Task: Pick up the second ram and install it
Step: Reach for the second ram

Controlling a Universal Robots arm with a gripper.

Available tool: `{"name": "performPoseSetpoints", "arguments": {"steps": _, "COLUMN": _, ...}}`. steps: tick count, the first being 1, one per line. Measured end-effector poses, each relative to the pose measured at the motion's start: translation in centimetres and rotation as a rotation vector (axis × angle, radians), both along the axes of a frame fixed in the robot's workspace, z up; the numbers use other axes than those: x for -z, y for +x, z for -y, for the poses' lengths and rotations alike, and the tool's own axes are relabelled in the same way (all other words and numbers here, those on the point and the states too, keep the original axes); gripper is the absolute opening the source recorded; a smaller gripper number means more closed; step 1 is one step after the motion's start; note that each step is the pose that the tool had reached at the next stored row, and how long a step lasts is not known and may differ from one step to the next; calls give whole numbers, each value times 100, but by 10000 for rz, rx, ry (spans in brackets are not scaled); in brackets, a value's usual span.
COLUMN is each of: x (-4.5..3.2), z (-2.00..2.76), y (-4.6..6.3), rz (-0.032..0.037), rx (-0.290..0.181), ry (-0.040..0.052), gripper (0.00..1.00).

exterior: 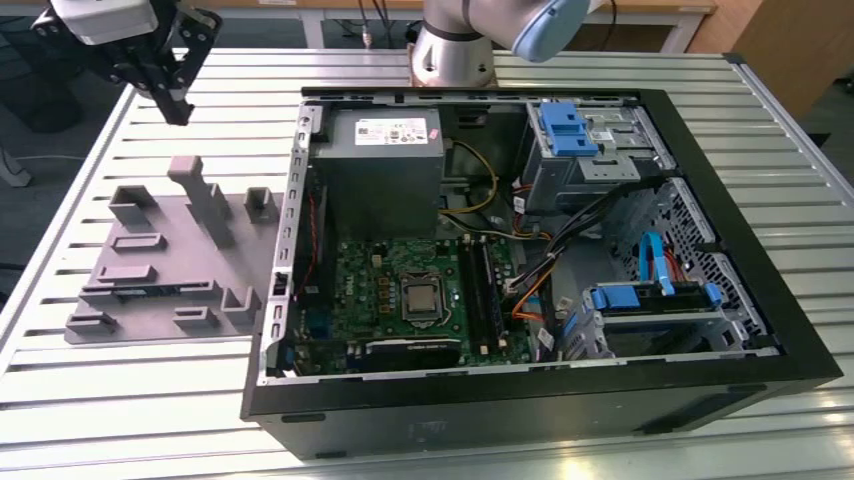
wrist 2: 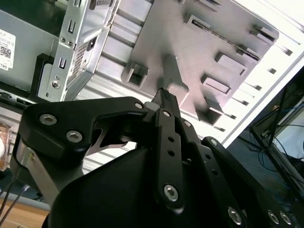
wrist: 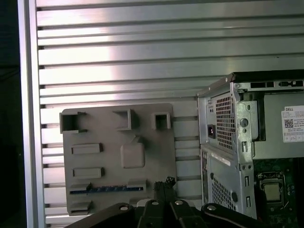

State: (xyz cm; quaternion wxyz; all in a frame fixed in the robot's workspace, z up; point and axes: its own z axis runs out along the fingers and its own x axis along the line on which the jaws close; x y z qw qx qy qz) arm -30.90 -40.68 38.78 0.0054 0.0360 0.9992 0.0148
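Hovering high near the grey holder tray [wrist: 107,161], the gripper [exterior: 174,110] is being held closed on nothing. The second ram [wrist: 107,189] is lying unpicked in a tray slot, so pickup and installation are both being left undone. Raised blocks [exterior: 214,205] are crowding it, and the open computer case [exterior: 534,400] is lying just beside the tray.

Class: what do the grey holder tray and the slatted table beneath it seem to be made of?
Grey blocky holder tray: probably matte plastic, going by its uniform dull grey and moulded blocks. Silver slatted table: likely bare aluminium, given the bright streaky reflections along its ribs.
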Motion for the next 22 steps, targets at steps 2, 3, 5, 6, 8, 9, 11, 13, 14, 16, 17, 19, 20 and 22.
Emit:
{"name": "performPoseSetpoints", "arguments": {"steps": 2, "x": 8, "z": 19, "y": -20, "rz": -7, "rx": 1, "ry": -16, "gripper": 11}}
{"name": "performPoseSetpoints", "arguments": {"steps": 3, "x": 13, "z": 30, "y": -29, "rz": -10, "rx": 0, "ry": -23, "gripper": 11}}
{"name": "performPoseSetpoints", "arguments": {"steps": 5, "x": 24, "z": 53, "y": -54, "rz": -15, "rx": 1, "ry": -32, "gripper": 11}}
{"name": "performPoseSetpoints", "arguments": {"steps": 6, "x": 30, "z": 68, "y": -74, "rz": -16, "rx": 1, "ry": -33, "gripper": 11}}
{"name": "performPoseSetpoints", "arguments": {"steps": 8, "x": 38, "z": 92, "y": -129, "rz": -18, "rx": -2, "ry": -33, "gripper": 11}}
{"name": "performPoseSetpoints", "arguments": {"steps": 9, "x": 42, "z": 101, "y": -168, "rz": -19, "rx": -2, "ry": -34, "gripper": 11}}
{"name": "performPoseSetpoints", "arguments": {"steps": 11, "x": 50, "z": 117, "y": -257, "rz": -17, "rx": 0, "ry": -32, "gripper": 11}}
{"name": "performPoseSetpoints", "arguments": {"steps": 13, "x": 54, "z": 132, "y": -351, "rz": -20, "rx": 0, "ry": -34, "gripper": 11}}
{"name": "performPoseSetpoints", "arguments": {"steps": 14, "x": 57, "z": 138, "y": -396, "rz": -18, "rx": 0, "ry": -33, "gripper": 11}}
{"name": "performPoseSetpoints", "arguments": {"steps": 16, "x": 62, "z": 148, "y": -575, "rz": -18, "rx": -1, "ry": -33, "gripper": 11}}
{"name": "performPoseSetpoints", "arguments": {"steps": 17, "x": 63, "z": 149, "y": -667, "rz": -21, "rx": 1, "ry": -33, "gripper": 11}}
{"name": "performPoseSetpoints", "arguments": {"steps": 19, "x": 64, "z": 150, "y": -743, "rz": -24, "rx": 0, "ry": -33, "gripper": 11}}
{"name": "performPoseSetpoints", "arguments": {"steps": 20, "x": 64, "z": 150, "y": -775, "rz": -26, "rx": 0, "ry": -33, "gripper": 11}}
{"name": "performPoseSetpoints", "arguments": {"steps": 22, "x": 65, "z": 151, "y": -835, "rz": -30, "rx": -1, "ry": -33, "gripper": 11}}
